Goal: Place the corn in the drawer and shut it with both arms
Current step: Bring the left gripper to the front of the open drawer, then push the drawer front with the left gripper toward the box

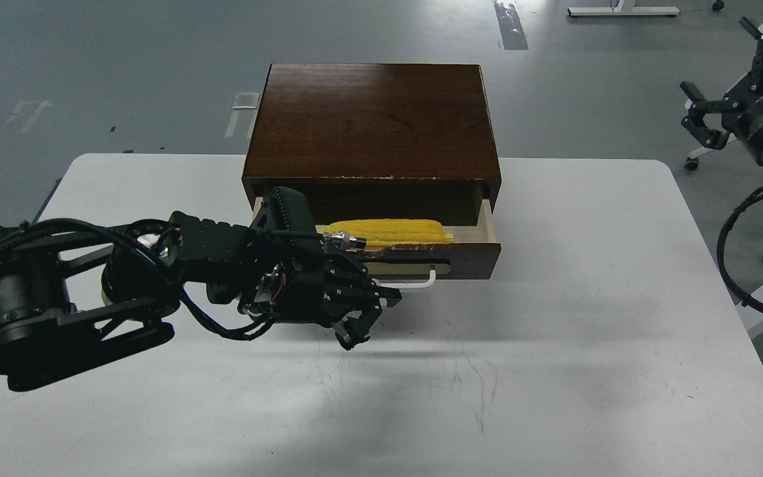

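You are looking down on a white rounded-corner table with a dark brown wooden cabinet box standing at the middle of its far edge. The cabinet's dark brown wooden drawer with pale wood inside is pulled partly out toward you, and the cabinet's top front edge is chipped. The bright yellow ribbed toy corn cob lies lengthwise inside the drawer, just behind the front panel, with its left end hidden by your arm. The white bar handle on its beige oblong plate shows only at its right end.

Your left black arm reaches in from the table's left edge, and its clawed gripper sits in front of the drawer front at the handle's left part. Its dark fingers bunch together, so you cannot tell whether they clasp the handle or are loose. Your right gripper hangs off the table beyond its far right corner, fingers spread and holding nothing.
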You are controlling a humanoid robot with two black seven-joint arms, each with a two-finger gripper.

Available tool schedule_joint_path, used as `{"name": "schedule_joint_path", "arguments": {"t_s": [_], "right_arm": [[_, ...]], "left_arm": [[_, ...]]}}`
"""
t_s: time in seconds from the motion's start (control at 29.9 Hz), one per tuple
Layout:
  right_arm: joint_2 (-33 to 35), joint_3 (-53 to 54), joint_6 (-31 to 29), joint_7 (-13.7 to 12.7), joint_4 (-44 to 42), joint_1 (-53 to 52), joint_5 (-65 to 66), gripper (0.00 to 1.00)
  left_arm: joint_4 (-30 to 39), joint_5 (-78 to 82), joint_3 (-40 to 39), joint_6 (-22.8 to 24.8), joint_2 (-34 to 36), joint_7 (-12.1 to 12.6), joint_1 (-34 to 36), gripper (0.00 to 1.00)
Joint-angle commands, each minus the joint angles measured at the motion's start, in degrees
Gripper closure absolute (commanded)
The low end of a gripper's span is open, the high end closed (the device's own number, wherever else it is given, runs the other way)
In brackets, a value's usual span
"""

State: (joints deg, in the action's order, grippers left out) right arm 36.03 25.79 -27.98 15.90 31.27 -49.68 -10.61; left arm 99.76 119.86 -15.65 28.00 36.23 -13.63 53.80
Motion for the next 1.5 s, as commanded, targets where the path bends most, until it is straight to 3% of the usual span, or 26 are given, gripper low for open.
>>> {"name": "schedule_joint_path", "arguments": {"t_s": [0.0, 0.63, 1.47], "right_arm": [[0.01, 0.84, -0.02, 0.27, -0.07, 1.78, -0.03, 0.0], [-1.31, 3.57, -0.02, 0.62, 0.02, 2.31, -0.03, 0.0], [-1.31, 3.74, -0.02, 0.71, 0.28, 2.31, -0.03, 0.0]], "left_arm": [[-0.09, 0.46, 0.0, 0.0, 0.24, 0.01, -0.01, 1.0], [-2.38, 4.06, 0.18, 0.0, 0.95, 1.07, -0.8, 1.0], [-11.17, 4.24, -0.08, 0.0, 0.24, 0.98, 0.25, 1.0]]}}
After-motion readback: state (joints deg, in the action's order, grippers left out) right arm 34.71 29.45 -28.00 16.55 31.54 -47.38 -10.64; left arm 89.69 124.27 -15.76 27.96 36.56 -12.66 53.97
